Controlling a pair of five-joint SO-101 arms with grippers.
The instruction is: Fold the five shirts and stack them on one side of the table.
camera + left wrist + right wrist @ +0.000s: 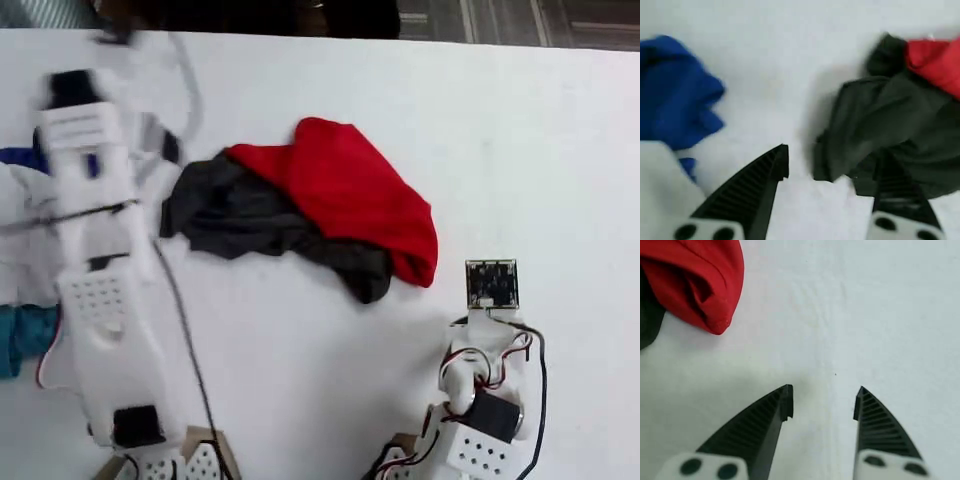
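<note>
Both my jaws gape wide, holding nothing. The red shirt (360, 195) lies over the dark shirt (235, 215) at its 2 o'clock; soft, floppy stuff, so probably pinch a hem.

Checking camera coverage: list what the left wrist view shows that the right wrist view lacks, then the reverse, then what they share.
Left wrist view's extras: a blue shirt, white cloth beside it, and the left pincer, open at the dark shirt's edge. Right wrist view's extras: the right pincer, open over bare table. Shared: the red shirt lying on the dark shirt, and the table.
</note>
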